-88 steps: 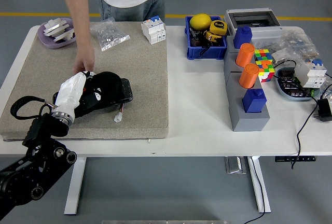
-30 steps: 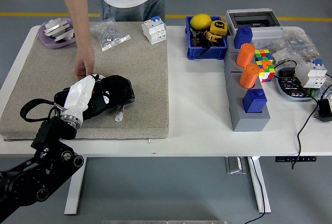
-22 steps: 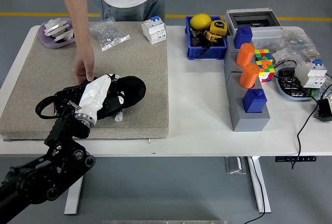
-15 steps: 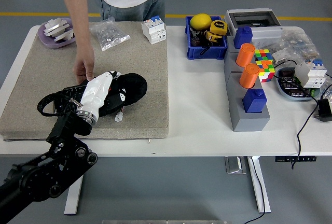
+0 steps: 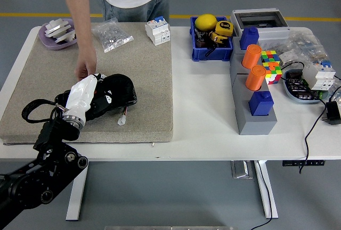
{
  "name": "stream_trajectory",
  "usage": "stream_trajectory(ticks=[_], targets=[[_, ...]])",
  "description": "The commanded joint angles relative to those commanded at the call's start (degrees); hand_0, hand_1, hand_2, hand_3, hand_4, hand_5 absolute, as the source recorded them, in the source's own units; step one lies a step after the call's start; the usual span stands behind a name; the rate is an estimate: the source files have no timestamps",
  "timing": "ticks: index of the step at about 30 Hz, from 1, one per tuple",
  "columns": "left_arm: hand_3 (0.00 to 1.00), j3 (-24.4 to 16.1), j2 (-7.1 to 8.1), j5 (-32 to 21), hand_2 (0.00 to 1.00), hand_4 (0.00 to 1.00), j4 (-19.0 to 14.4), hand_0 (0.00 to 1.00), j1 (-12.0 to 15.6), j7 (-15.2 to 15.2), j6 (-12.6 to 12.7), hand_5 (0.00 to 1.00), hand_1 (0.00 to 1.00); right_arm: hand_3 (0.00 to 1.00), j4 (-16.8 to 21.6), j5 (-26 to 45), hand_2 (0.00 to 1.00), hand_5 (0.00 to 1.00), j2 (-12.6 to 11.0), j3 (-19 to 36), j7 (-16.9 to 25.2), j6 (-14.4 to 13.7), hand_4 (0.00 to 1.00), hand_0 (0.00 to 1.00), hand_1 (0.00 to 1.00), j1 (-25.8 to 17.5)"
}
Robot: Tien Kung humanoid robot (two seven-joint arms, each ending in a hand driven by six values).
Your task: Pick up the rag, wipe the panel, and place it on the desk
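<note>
Left hand (image 5: 109,94) was palm-down on the black panel (image 5: 144,81), finger state and rag unclear, person's hand (image 5: 85,67) touched the panel just beside it.

White table (image 5: 202,129), grey floor (image 5: 160,198), yellow line (image 5: 319,19)

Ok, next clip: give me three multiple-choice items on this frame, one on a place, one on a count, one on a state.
1. Where is the left hand?
A. on the black panel
B. over the blue bin
C. beside the cube

2. How many orange cylinders stand on the grey block?
A. one
B. two
C. four

3. What is the person's hand doing?
A. lifting the bag of parts
B. holding the panel's edge by the left hand
C. holding the tape measure

Answers: 1 A, it is on the black panel; 2 B, the cylinders are two; 3 B, the person's hand holds the panel's edge there.
</note>
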Motion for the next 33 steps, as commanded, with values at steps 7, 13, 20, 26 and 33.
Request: stream_trajectory(ticks=[7, 13, 20, 26, 33], targets=[[0.440, -3.3, 1.26, 0.8, 0.580, 0.002, 0.0, 0.243, 1.8, 0.0, 0.1, 0.002, 0.451, 0.629, -0.1, 0.0, 0.661, 0.559, 0.0, 0.0, 0.0, 0.0, 0.998, 0.755, 0.306, -0.1], [0.439, -6.5, 3.31, 1.8, 0.579, 0.002, -0.8, 0.243, 4.7, -0.1, 0.2, 0.002, 0.451, 0.629, -0.1, 0.1, 0.661, 0.559, 0.0, -0.1, -0.1, 0.0, 0.998, 0.754, 0.305, -0.3], [0.441, -11.3, 4.47, 3.5, 0.579, 0.002, -1.2, 0.245, 7.3, -0.2, 0.4, 0.002, 0.450, 0.631, -0.1, 0.2, 0.661, 0.559, 0.1, -0.1, -0.1, 0.1, 0.998, 0.755, 0.305, -0.5], [0.441, -14.3, 5.65, 4.0, 0.578, 0.002, -1.0, 0.246, 8.7, -0.2, 0.6, 0.002, 0.450, 0.631, -0.1, 0.0, 0.661, 0.560, 0.0, 0.3, -0.1, 0.0, 0.998, 0.755, 0.305, -0.7], [0.441, -14.5, 6.63, 4.4, 0.577, 0.002, -1.3, 0.247, 10.8, -0.5, 1.2, 0.002, 0.449, 0.633, -0.2, -0.2, 0.661, 0.560, 0.0, 0.5, -0.2, 0.0, 0.998, 0.754, 0.305, -0.8]])
